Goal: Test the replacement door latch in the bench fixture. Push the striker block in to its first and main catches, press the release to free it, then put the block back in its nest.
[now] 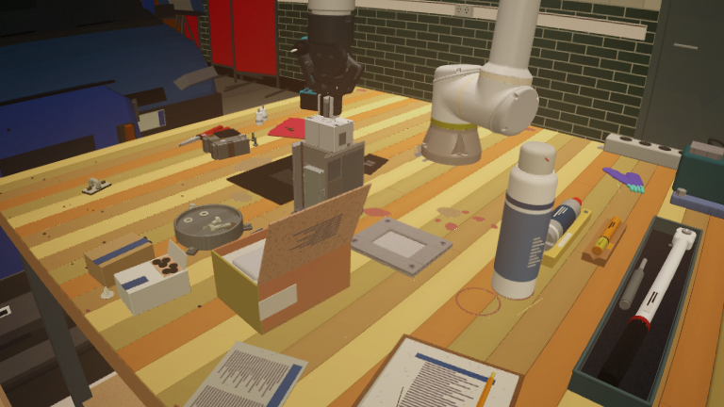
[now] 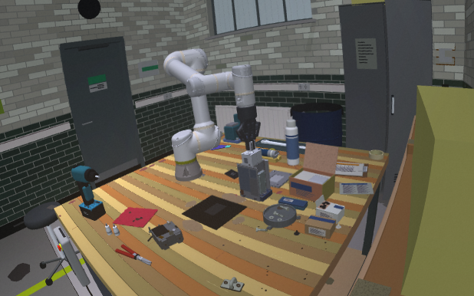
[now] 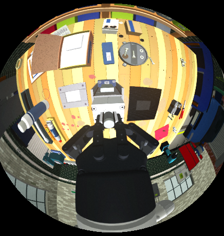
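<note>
The striker block point(image 1: 328, 132) point(image 2: 251, 157) point(image 3: 107, 105) is a pale grey cube. It sits in the top of the upright grey latch fixture point(image 1: 327, 175) point(image 2: 255, 179) in the middle of the bench. I grip the block's upright handle with my gripper point(image 1: 326, 107) point(image 2: 249, 147) point(image 3: 108, 120), which points straight down over the fixture. The grey nest plate point(image 1: 401, 246) point(image 2: 279, 178) point(image 3: 72, 97) lies flat on the bench beside the fixture, with its pale recess empty. A dark square mat point(image 1: 269, 177) point(image 2: 214, 211) point(image 3: 143, 105) lies on the fixture's other side.
My arm's base point(image 1: 454, 136) point(image 2: 187, 165) stands behind the fixture. An open cardboard box point(image 1: 291, 264) point(image 2: 313, 180) stands close in front of the fixture. A tall spray bottle point(image 1: 525, 221) point(image 2: 291, 141) rises past the nest plate. A round parts tray point(image 1: 209, 227) point(image 2: 280, 215) and small boxes lie nearby.
</note>
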{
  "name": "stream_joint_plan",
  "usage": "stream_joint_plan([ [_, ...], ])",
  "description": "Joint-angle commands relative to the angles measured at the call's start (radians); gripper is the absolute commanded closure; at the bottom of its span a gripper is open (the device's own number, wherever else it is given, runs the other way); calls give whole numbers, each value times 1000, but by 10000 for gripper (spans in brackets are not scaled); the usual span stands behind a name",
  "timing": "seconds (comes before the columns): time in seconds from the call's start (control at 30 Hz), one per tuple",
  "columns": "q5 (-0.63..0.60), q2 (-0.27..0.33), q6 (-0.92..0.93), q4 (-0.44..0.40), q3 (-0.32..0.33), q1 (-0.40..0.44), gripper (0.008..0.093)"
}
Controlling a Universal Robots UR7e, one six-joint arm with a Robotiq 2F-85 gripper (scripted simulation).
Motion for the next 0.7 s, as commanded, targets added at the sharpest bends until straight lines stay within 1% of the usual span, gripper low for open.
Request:
stream_joint_plan([
  [0.0, 0, 6, 0, 3, 6, 0, 934],
  [0.67, 0, 8, 0, -7, 13, 0, 934],
])
